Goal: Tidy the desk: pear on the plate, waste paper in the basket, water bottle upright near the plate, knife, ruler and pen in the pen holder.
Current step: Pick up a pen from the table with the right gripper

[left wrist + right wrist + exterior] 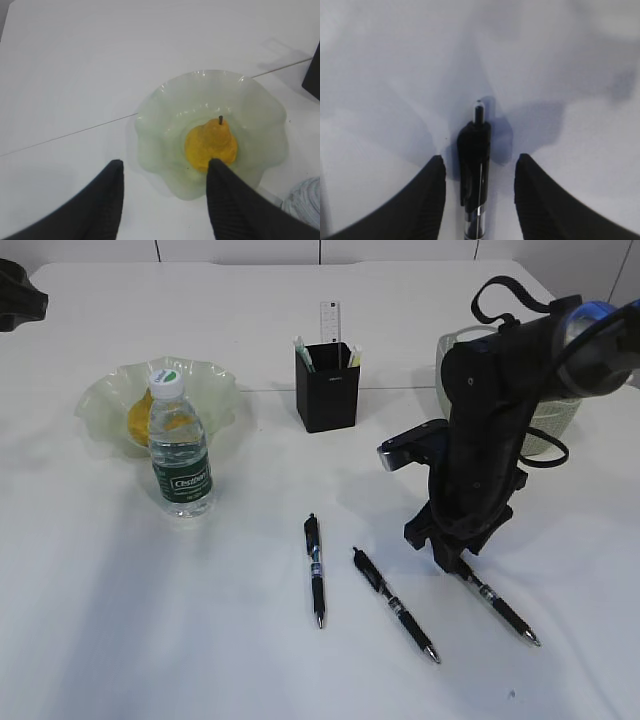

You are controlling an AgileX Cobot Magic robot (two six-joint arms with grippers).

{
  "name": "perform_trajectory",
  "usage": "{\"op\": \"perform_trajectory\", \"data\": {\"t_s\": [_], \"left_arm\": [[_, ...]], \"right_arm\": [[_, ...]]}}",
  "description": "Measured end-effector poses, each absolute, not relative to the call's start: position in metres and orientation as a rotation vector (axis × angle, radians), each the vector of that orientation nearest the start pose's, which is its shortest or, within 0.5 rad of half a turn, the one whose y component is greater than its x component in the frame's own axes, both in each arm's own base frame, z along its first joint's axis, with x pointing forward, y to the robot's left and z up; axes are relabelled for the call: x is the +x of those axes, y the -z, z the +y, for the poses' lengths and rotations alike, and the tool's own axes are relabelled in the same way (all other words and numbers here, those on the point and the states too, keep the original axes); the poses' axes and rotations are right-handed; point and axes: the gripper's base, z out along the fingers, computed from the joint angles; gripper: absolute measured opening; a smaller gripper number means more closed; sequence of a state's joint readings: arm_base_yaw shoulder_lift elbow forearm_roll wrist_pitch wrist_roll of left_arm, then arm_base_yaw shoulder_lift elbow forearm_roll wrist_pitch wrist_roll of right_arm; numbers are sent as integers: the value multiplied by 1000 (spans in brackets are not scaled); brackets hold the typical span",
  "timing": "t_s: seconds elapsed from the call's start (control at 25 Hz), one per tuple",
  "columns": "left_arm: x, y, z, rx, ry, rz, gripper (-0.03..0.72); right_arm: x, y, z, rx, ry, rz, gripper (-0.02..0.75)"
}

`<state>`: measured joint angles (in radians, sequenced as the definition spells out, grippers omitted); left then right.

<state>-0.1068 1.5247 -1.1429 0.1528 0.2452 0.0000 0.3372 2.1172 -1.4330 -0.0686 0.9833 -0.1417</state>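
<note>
Right fingers (432,200) apart astride one pen (474,185), left fingers (112,195) apart, three pens on desk (200,640)

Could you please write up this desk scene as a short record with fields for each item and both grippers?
pear: yellow-brown pear lies in the pale green ruffled glass plate
bottle: clear plastic water bottle with green label stands upright, just in front of the plate
pen holder: black square pen holder holds a clear ruler
pens: three black pens lie on the white desk: left, middle, right
basket: sage-green basket, mostly hidden behind right arm
right gripper: open, straddling the right pen
left gripper: open, empty, held high left of the plate
</note>
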Motion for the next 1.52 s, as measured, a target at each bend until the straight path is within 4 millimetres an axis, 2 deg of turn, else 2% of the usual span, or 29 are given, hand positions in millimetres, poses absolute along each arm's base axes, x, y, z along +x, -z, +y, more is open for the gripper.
{"op": "perform_trajectory", "data": {"t_s": [0.68,1.52], "left_arm": [[348,-308,-34,246,-64,2094,377],[348,-308,-34,246,-64,2094,377]], "right_arm": [[378,-123,127,-806,88,3058,335],[375,-123,125,-829,119,3096,333]]}}
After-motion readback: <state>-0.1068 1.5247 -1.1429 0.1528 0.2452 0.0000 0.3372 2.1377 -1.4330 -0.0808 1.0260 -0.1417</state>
